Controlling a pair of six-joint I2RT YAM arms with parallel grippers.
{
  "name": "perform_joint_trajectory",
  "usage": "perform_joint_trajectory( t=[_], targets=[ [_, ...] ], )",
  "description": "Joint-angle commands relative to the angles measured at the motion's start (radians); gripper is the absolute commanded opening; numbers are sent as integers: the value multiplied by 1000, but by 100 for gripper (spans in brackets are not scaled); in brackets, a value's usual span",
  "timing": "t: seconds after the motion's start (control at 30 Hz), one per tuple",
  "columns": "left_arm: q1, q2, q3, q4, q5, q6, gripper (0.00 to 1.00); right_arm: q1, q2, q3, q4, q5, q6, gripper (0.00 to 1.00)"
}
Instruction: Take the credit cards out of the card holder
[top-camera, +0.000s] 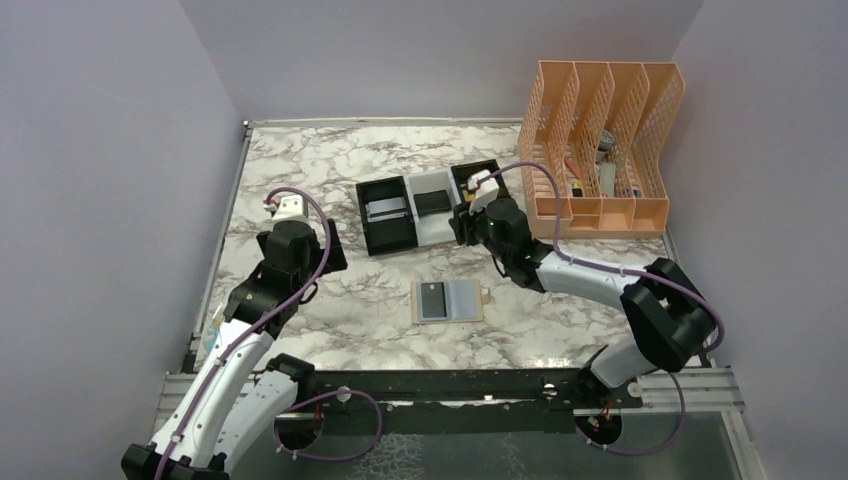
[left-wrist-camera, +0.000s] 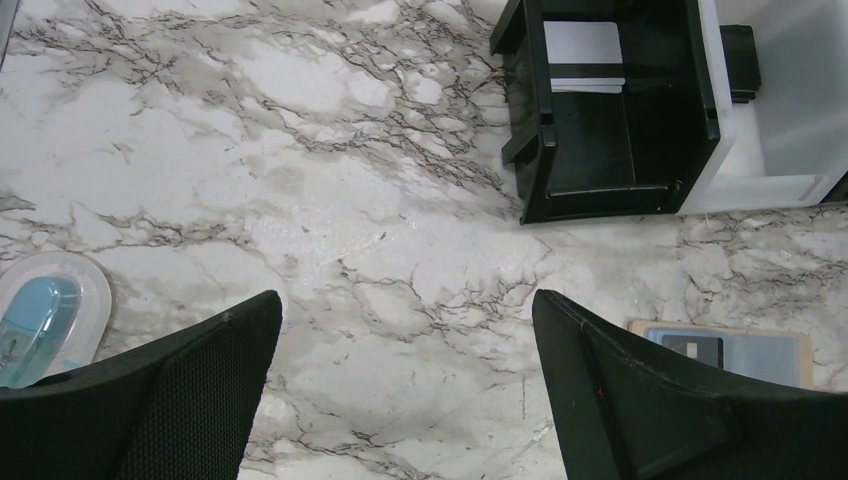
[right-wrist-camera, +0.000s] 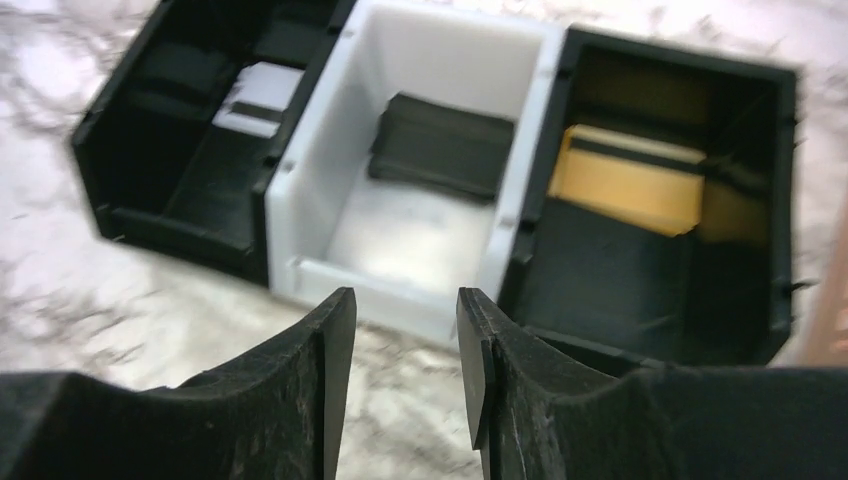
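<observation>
Card holder (top-camera: 448, 300) lies open and flat on the marble counter (top-camera: 300, 160), nothing on top of it. A dark rectangle shows in its left clear pocket; can't tell if it's a card. The right pocket looks bluish and clear.

Beyond the holder is a row of three small bins, touching side by side:
- The left black bin (top-camera: 388, 235) holds the silvery card (top-camera: 385, 208).
- The white bin (right-wrist-camera: 330, 170) holds the dark grey card (right-wrist-camera: 440, 145).
- The right black bin (right-wrist-camera: 640, 290) holds the gold card (right-wrist-camera: 625, 185).

Right fingers (right-wrist-camera: 300, 400) hang beyond the holder at the white bin's near wall, slightly apart with nothing between them. Left fingers (left-wrist-camera: 180, 390) are off to the holder's left over bare counter, spread wide and gripping nothing.

Peach mesh file organizer (top-camera: 600, 140) stands beyond and right of the holder, just beside the bins. A white oval dish with a blue item (left-wrist-camera: 45, 310) sits far left of the holder.
</observation>
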Motion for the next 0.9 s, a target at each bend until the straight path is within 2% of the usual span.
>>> perform_joint_trajectory(
  t=[0.0,0.2,0.33,0.63,0.7,0.87],
  targets=[
    [5,-6,7,11,27,18,99,3,-87,-50,-59,-168,250,43],
    [5,-2,4,10,26,16,99,3,-140,-82,-183,-366,391,45],
    [5,4,3,10,25,15,99,3,-145,-165,-99,-530,460,45],
    [5,10,3,11,31,15,99,12,-113,-184,-204,-553,470,42],
    [5,11,2,17,73,22,99,14,-105,-203,-197,-567,483,41],
    [5,45,-12,85,282,47,99,13,-59,-250,-121,-633,547,40]
  ],
)
